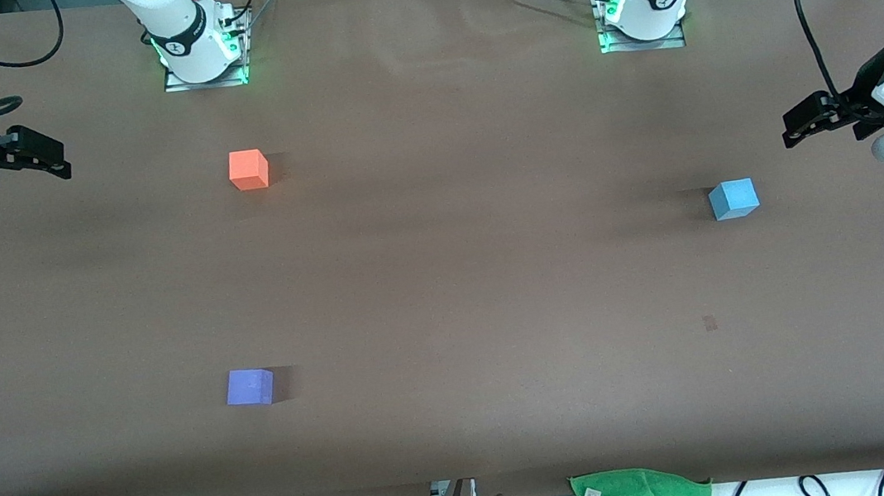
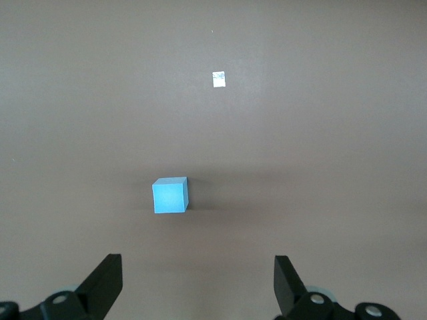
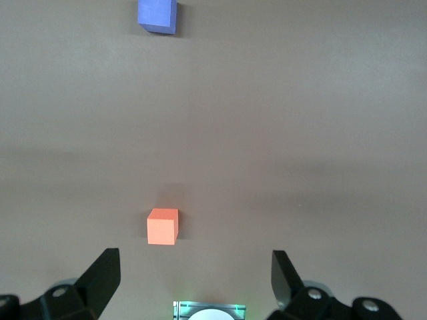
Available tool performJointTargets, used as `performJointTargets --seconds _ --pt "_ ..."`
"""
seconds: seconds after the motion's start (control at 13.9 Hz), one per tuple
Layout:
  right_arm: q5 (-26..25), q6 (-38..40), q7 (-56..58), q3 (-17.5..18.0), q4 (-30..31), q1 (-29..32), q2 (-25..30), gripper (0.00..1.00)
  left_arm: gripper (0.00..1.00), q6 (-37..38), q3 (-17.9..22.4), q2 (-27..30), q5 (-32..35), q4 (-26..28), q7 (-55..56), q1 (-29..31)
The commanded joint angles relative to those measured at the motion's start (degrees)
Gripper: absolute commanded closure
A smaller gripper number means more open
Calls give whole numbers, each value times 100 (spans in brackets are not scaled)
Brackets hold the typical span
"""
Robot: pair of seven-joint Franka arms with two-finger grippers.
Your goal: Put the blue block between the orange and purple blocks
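The blue block (image 1: 733, 199) sits on the brown table toward the left arm's end; it also shows in the left wrist view (image 2: 170, 195). The orange block (image 1: 248, 170) sits toward the right arm's end, near that arm's base, and shows in the right wrist view (image 3: 163, 227). The purple block (image 1: 250, 387) lies nearer the front camera than the orange one and shows in the right wrist view (image 3: 157, 15). My left gripper (image 1: 798, 126) hangs open and empty in the air at the table's end, beside the blue block (image 2: 198, 280). My right gripper (image 1: 53, 155) is open and empty, waiting at its end (image 3: 195, 277).
A green cloth (image 1: 641, 495) lies at the table's front edge. Cables run along that edge and by the arm bases. A small white mark (image 1: 709, 323) is on the table cover. The right arm's base plate (image 3: 209, 311) shows in its wrist view.
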State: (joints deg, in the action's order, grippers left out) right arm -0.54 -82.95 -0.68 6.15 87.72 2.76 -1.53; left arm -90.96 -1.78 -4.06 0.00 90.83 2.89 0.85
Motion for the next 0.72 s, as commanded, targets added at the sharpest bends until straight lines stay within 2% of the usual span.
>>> performJointTargets --seconds 0.0,0.65 --pt "27 -20 60 35 -44 58 -6 0 0 149 -6 -77 115 -189 -104 -23" --pt "19 -29 51 35 -44 32 -6 0 0 149 -6 -77 150 -189 -87 -32"
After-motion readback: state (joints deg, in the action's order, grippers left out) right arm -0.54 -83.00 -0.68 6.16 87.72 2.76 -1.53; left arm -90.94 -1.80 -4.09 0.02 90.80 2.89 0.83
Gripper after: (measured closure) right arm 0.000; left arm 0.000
